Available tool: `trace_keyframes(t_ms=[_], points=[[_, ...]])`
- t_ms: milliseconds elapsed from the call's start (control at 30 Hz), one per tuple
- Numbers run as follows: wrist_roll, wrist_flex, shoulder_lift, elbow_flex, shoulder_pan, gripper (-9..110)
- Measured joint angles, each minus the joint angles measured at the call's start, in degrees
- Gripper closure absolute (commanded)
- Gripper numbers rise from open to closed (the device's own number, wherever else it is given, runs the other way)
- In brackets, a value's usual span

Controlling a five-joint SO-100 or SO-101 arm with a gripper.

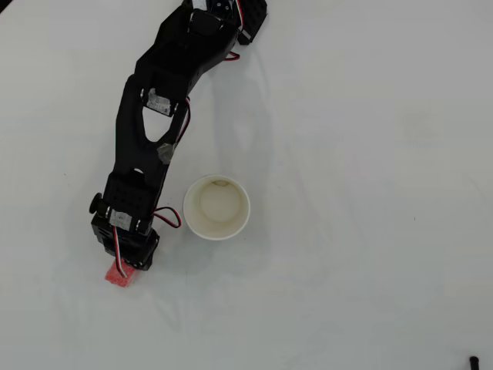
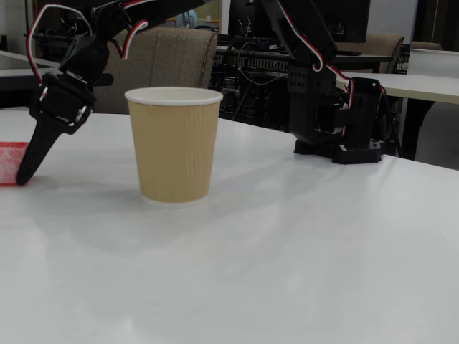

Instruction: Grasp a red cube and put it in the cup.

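Observation:
The red cube point(image 1: 118, 276) lies on the white table at the lower left of the overhead view, partly under my gripper point(image 1: 123, 264). In the fixed view the red cube point(image 2: 8, 163) sits at the left edge, cut off by the frame. My gripper point(image 2: 21, 170) is down at table level, with one black finger point(image 2: 32, 154) standing right against the cube's near side. The other finger is hidden, so I cannot tell whether the jaws are closed on the cube. The cup point(image 1: 216, 206) stands upright and empty just right of the gripper. In the fixed view the cup point(image 2: 174, 143) has a tan ribbed outside.
The arm's base point(image 2: 337, 107) stands at the back of the table, at the top of the overhead view point(image 1: 231, 15). A small dark object point(image 1: 474, 361) sits at the lower right corner. Chairs and desks stand behind the table.

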Motion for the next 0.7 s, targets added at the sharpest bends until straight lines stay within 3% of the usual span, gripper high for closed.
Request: trace_keyframes(t_ms=[700], points=[[0.4,0.0,16.2,9.8,-1.4,93]])
